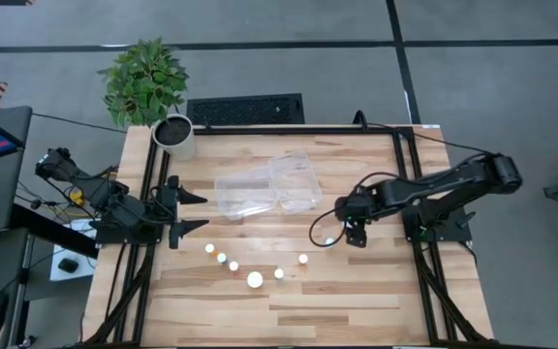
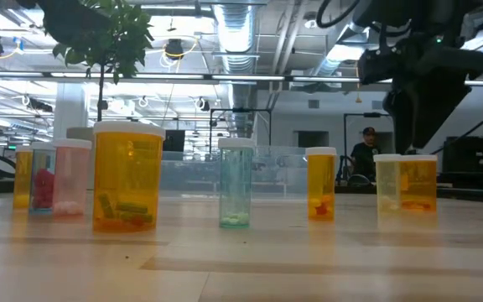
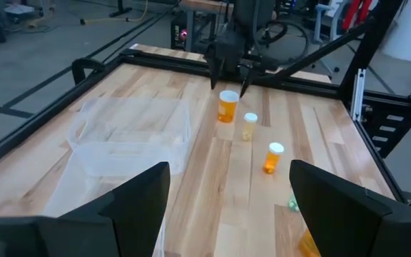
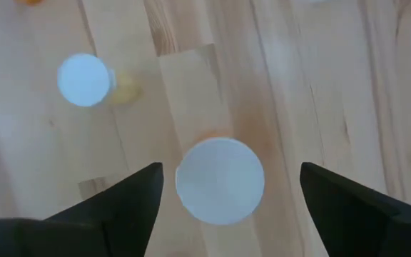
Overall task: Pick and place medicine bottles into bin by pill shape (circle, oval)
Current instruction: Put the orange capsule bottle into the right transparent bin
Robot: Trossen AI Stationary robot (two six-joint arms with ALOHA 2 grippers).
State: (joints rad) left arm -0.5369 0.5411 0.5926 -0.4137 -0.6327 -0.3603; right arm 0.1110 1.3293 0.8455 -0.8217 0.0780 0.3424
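Jaws of the right gripper point(image 4: 227, 207) spread wide, straddling a white-capped bottle point(image 4: 220, 180) untouched; left gripper point(image 1: 194, 208) released.

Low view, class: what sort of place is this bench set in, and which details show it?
Probably a large industrial-style lab or workshop: exposed ceiling ducts and bright hanging lights overhead, a person at a far workstation, and a wooden table carrying pill bottles.

1. Both arms point(image 1: 434, 186) are built of dark, near-black jointed segments.
2. Black cables are looped beside the right arm's wrist.
3. Each gripper point(image 3: 229, 218) is ended by two wedge-shaped black fingers point(image 4: 120, 207).
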